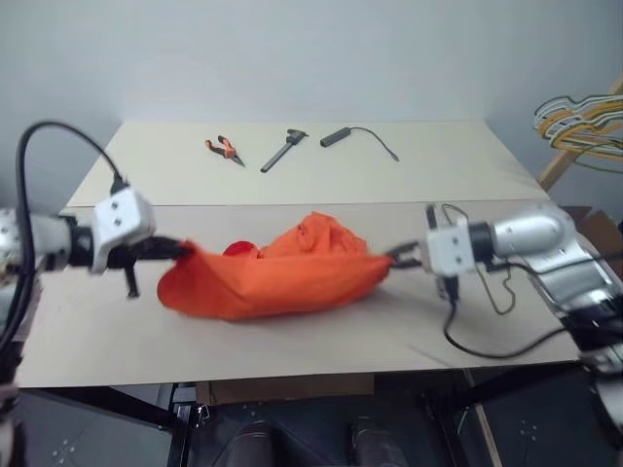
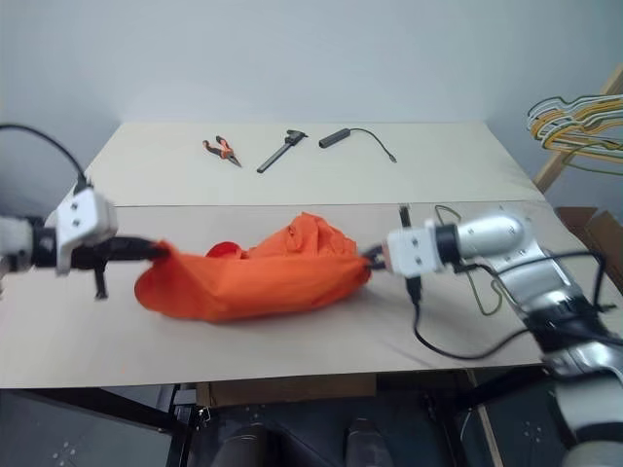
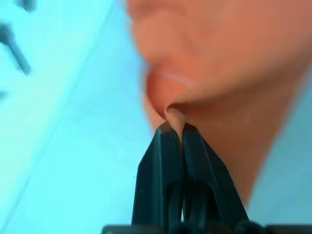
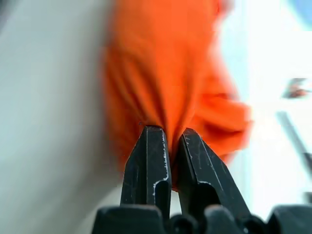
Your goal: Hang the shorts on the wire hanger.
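Observation:
The orange shorts [image 1: 277, 268] hang stretched between my two grippers, sagging in a bunched fold just above the table [image 1: 321, 336]. My left gripper [image 1: 185, 250] is shut on the shorts' left end; the left wrist view shows fabric pinched between its fingertips [image 3: 165, 141]. At the other end my right gripper [image 1: 394, 258] is shut on the cloth, which bunches between its fingers [image 4: 148, 151]. A thin olive wire [image 2: 484, 292], apparently the wire hanger, lies on the table under my right forearm and is mostly hidden.
At the back of the table lie orange-handled pliers [image 1: 225, 148], a black tool [image 1: 282, 149] and a black cylinder with a cord [image 1: 336, 137]. A bundle of coloured hangers [image 1: 584, 122] sits on a wooden stand off the table's right edge.

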Motion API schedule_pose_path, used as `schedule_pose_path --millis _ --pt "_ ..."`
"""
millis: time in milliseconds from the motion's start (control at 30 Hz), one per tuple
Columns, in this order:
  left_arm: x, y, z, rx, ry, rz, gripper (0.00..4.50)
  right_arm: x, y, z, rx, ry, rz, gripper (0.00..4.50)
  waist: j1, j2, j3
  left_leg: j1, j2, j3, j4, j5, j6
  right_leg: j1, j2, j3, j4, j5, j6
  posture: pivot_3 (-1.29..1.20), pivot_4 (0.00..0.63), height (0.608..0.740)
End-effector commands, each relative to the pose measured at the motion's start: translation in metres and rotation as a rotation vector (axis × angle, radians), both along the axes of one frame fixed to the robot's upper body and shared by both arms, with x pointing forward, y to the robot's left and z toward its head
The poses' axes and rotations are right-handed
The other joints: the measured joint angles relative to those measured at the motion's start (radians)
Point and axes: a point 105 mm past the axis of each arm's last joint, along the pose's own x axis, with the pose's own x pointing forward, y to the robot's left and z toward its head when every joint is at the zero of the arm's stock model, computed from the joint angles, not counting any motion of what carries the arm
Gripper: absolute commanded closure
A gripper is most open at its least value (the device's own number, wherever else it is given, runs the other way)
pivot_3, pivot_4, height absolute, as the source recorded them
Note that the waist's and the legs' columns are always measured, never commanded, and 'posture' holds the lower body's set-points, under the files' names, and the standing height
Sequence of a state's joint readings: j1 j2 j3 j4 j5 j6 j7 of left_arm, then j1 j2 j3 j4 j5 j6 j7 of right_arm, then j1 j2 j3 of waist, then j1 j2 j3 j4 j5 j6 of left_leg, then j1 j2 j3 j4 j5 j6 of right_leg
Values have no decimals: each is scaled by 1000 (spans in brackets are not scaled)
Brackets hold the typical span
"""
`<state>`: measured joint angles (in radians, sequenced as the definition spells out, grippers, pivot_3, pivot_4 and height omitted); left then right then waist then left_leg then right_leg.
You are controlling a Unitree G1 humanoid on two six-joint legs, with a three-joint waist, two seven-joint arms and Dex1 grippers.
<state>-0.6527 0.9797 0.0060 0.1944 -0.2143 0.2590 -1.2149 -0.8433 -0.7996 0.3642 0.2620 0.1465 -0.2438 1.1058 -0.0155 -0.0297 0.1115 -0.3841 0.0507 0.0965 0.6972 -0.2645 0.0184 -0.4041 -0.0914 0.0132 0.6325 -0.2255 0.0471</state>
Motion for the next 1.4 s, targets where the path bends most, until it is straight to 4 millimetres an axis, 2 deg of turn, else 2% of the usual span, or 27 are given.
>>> schedule_pose_path --millis 33,133,167,200,233,300,333,367,433,533,567,633,700,733,800,867,933,1000,1167,1233,1400 --pt "57 7 48 -31 -216 215 4500 66 -3 52 141 -176 -326 4478 -3 0 -2 -3 0 0 0 1 0 -2 0 0 -1 1 0 6 38 740" --pt "101 11 104 -88 -486 484 4500 110 2 105 345 -328 -607 4478 -7 0 -10 -11 -1 0 -2 8 -12 -11 0 0 -1 2 0 2 16 740" --pt "108 14 127 -132 -592 584 4500 116 2 126 417 -399 -677 4478 -11 -1 -11 -19 -1 0 -1 10 -14 -20 -1 0 3 3 0 2 16 740" --pt "111 15 141 -162 -657 648 4500 119 2 138 460 -447 -719 4478 -14 -1 -12 -24 -2 -1 -2 11 -15 -25 -1 0 6 3 0 0 8 740" --pt "111 18 164 -221 -743 730 4500 119 0 160 558 -518 -767 4478 -17 -2 -14 -26 -2 -1 -3 10 -15 -29 -2 -1 8 3 0 0 5 740" --pt "96 23 213 -340 -968 865 4500 103 -6 214 824 -704 -817 4478 -27 -3 -15 -37 -3 -1 -6 10 -15 -42 -5 -5 8 3 0 0 0 740" --pt "87 25 232 -394 -1060 909 4500 91 -10 236 960 -792 -814 4478 -31 -4 -16 -41 -4 -1 -8 10 -16 -49 -6 -6 9 3 0 0 0 740" --pt "80 26 244 -428 -1121 933 4500 81 -13 248 1054 -845 -794 4478 -35 -4 -16 -47 -5 0 -11 10 -16 -56 -9 -10 9 3 0 -2 0 740" --pt "69 22 261 -450 -1222 918 4500 72 -17 257 1114 -906 -765 4478 -49 -4 -16 -49 -8 0 -18 10 -16 -61 -15 -20 9 3 0 -2 0 740" --pt "63 13 265 -452 -1287 831 4500 77 -16 235 1020 -906 -704 4478 -61 -4 -22 -46 -9 1 -23 10 -16 -58 -19 -33 7 3 0 -1 0 740" --pt "67 8 259 -433 -1275 784 4500 82 -16 222 972 -887 -688 4478 -63 -4 -23 -42 -9 1 -24 10 -16 -54 -20 -37 5 3 0 0 0 740" --pt "81 -3 226 -345 -1197 654 4500 92 -20 179 820 -828 -644 4478 -75 -2 -35 -41 -8 5 -23 11 -15 -50 -22 -41 -4 3 -1 4 2 740" --pt "88 -9 201 -296 -1127 566 4500 96 -23 150 719 -781 -611 4478 -82 -1 -35 -26 -9 5 -21 11 -13 -31 -23 -44 -7 3 -1 7 9 740" --pt "93 -12 177 -263 -1067 496 4500 98 -26 127 642 -738 -585 4478 -85 -1 -35 -21 -9 6 -20 12 -11 -24 -23 -44 -8 5 -1 6 18 740" --pt "92 -18 117 -184 -928 335 4500 96 -33 74 465 -644 -513 4478 -88 1 -37 -15 -9 6 -19 13 -9 -18 -23 -43 -9 9 0 8 25 740" --pt "84 -20 83 -159 -826 260 4500 90 -34 45 366 -585 -449 4478 -94 2 -37 -10 -9 8 -18 12 -8 -16 -24 -39 -5 10 -1 6 28 740" --pt "59 -20 37 -89 -674 158 4500 77 -34 8 236 -514 -338 4478 -109 2 -37 -11 -8 8 -18 13 -9 -19 -23 -36 -3 11 -2 10 36 740" --pt "33 -21 5 -20 -534 87 4500 65 -33 -18 150 -454 -255 4478 -132 2 -37 -12 -6 8 -17 13 -9 -22 -21 -31 -2 11 -3 11 39 740" --pt "-21 -11 -35 161 -239 -14 4500 42 -36 -56 -20 -383 -100 4478 -133 2 -37 -8 -5 4 -17 12 -7 -19 -20 -27 -3 11 -3 20 46 740" --pt "-42 -7 -47 246 -113 -63 4500 35 -38 -64 -51 -369 -64 4478 -129 2 -37 -4 -5 4 -17 7 2 -16 -20 -26 -6 11 -3 19 46 740" --pt "-80 -4 -60 375 66 -161 4500 18 -43 -81 -137 -364 31 4478 -95 2 -37 1 -5 9 -18 5 4 -14 -21 -25 -4 10 -4 12 51 740"
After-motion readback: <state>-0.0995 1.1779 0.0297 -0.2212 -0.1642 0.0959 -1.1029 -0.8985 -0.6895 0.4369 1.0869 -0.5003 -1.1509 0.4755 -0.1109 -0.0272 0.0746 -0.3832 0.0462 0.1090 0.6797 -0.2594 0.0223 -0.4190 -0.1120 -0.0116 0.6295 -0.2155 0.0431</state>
